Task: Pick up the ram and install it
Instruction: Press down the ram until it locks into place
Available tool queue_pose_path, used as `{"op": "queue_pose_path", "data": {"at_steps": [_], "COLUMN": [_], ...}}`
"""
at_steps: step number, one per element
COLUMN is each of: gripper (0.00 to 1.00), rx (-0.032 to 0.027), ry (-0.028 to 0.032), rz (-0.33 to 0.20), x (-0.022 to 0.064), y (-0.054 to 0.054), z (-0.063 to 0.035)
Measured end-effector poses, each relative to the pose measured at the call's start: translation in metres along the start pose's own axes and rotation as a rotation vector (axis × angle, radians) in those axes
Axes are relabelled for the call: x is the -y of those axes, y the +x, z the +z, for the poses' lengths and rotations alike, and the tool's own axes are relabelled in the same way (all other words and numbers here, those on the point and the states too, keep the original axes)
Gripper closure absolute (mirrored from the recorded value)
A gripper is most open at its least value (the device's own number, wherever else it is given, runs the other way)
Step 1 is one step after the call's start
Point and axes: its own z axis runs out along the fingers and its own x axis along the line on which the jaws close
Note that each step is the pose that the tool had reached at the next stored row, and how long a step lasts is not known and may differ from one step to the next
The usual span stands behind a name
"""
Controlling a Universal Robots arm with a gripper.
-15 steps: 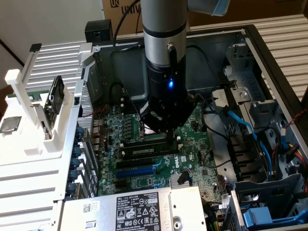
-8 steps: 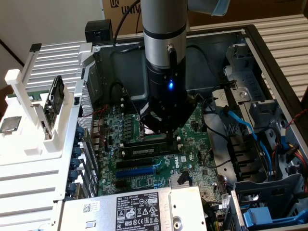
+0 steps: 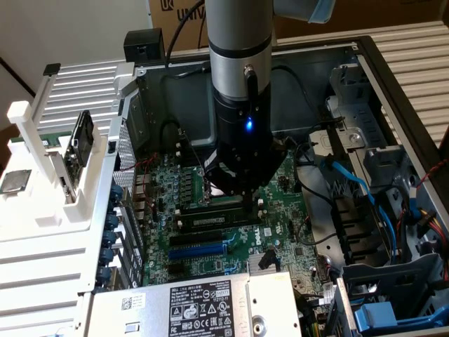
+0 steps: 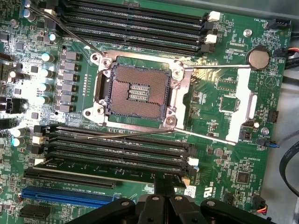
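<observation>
The ram (image 3: pixel 219 219) lies lengthwise in a memory slot on the motherboard (image 3: pixel 280 184), directly beneath the gripper (image 3: pixel 237 198); in the wrist view it shows as a dark stick (image 4: pixel 110 167) in the slot of the bank farthest from the empty processor socket (image 4: pixel 137 91), its label too small to read. Whether it is fully seated in the slot cannot be told. The gripper hangs straight over the stick with its fingers (image 4: pixel 164 185) drawn fully together; their dark tips meet at the stick's upper edge, and it looks as though they press on or pinch that edge, though which of the two cannot be made out.

Beside the ram, on the socket's side, run three more long black slots (image 4: pixel 117 140), and a second bank of slots (image 4: pixel 135 28) sits on the far side of the socket. The socket's metal retention frame (image 4: pixel 240 109) is swung open next to it, with a round coin battery (image 4: pixel 258 58) just past that. On the ram's other side lies a blue expansion slot (image 4: pixel 70 196), also seen in the exterior view (image 3: pixel 200 249).

Outward from the motherboard, the open computer case (image 3: pixel 393 63) surrounds everything. A silver power supply (image 3: pixel 196 305) with a white-and-black label sits at the case's near edge, blue cables (image 3: pixel 358 186) run toward the exterior view's right, and a white rack (image 3: pixel 49 175) stands outside the case at the exterior view's left.
</observation>
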Motion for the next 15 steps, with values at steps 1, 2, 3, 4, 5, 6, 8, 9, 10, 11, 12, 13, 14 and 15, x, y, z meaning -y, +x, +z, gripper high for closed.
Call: {"op": "queue_pose_path", "data": {"at_steps": [1, 2, 3, 4, 5, 6, 8, 9, 10, 11, 12, 13, 14, 15], "gripper": [0.90, 0.90, 0.90, 0.90, 0.90, 0.90, 0.90, 0.90, 0.90, 0.90, 0.90, 0.90, 0.90, 0.90], "rx": [0.0002, -0.0001, -0.0002, -0.0002, -0.0003, -0.0003, -0.0003, -0.0003, -0.0003, -0.0001, 0.0004, 0.0007, 0.0011, 0.0018], "ry": [-0.0006, 0.0002, 0.0004, 0.0004, 0.0005, 0.0005, 0.0005, 0.0005, 0.0005, 0.0004, 0.0003, 0.0005, 0.0007, 0.0007], "rz": [0.000, 0.000, 0.000, 0.000, 0.000, 0.000, 0.000, 0.000, 0.000, 0.000, 0.000, 0.000, 0.000, 0.000], "x": [0.0000, 0.0001, 0.0003, 0.0003, 0.0001, -0.0001, -0.0002, -0.0002, -0.0003, -0.0008, -0.0012, -0.0015, -0.0018, -0.0022], "y": [0.000, 0.000, 0.000, 0.000, 0.001, 0.001, 0.002, 0.002, 0.003, 0.008, 0.011, 0.013, 0.016, 0.018], "z": [-0.0010, -0.0031, -0.0050, -0.0062, -0.0079, -0.0086, -0.0104, -0.0113, -0.0122, -0.0152, -0.0158, -0.0164, -0.0169, -0.0172]}}
